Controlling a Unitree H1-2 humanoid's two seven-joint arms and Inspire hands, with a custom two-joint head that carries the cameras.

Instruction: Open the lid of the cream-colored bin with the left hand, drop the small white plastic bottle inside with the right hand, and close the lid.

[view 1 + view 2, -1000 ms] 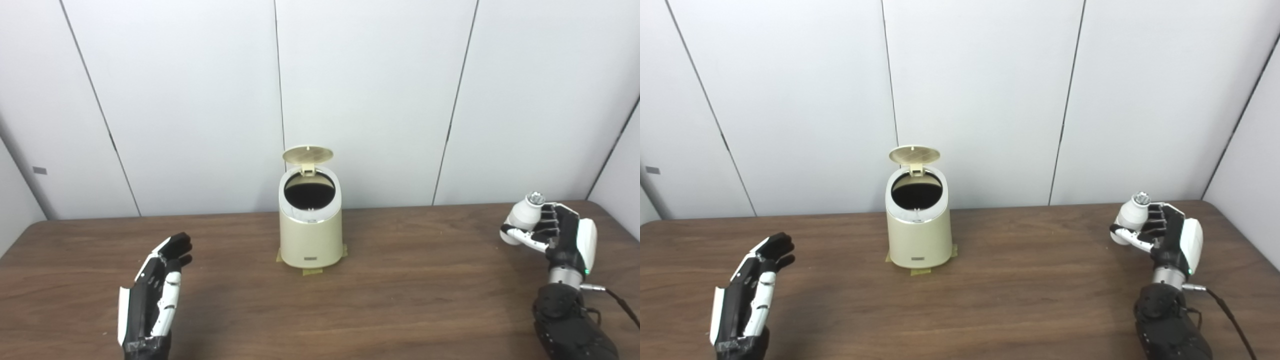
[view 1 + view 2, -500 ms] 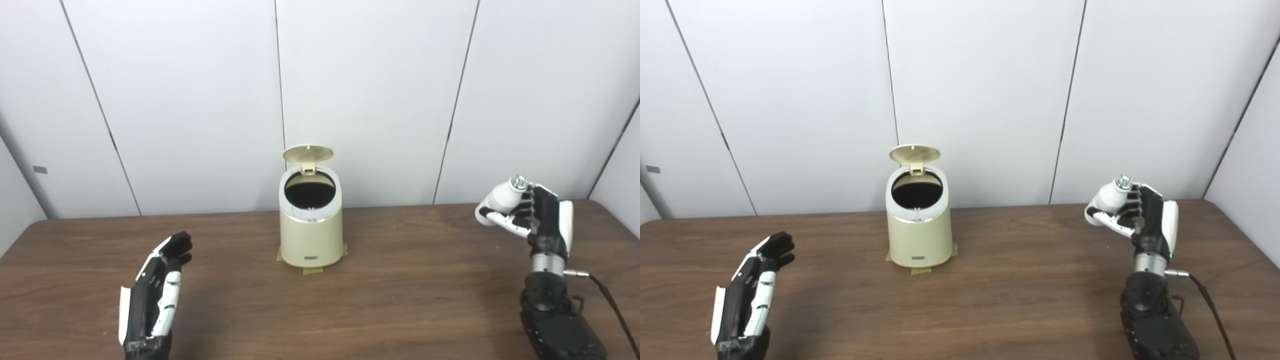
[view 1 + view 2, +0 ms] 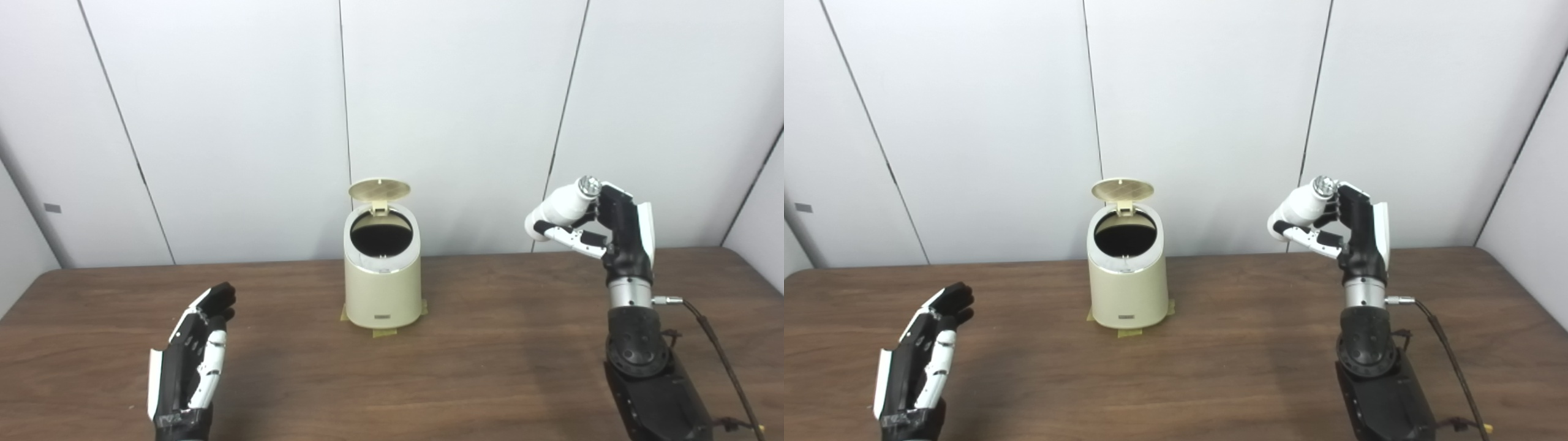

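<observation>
The cream-colored bin (image 3: 382,288) stands on the brown table (image 3: 490,361) near the back wall, its round lid (image 3: 379,189) tipped up behind a dark opening. To the right of the bin and above table height, my right hand (image 3: 615,229) is shut on the small white plastic bottle (image 3: 558,207), which lies tilted with its metal-tipped end up. My left hand (image 3: 193,358) rests open at the front left of the table, fingers bent and apart from the bin.
Strips of tan tape (image 3: 384,332) hold the bin's base to the table. A black cable (image 3: 713,343) trails from my right wrist. White wall panels close off the back, and the table's right edge (image 3: 759,269) runs near my right arm.
My right hand has risen and moved left toward the bin with the bottle in it. The left hand and the bin have stayed put.
</observation>
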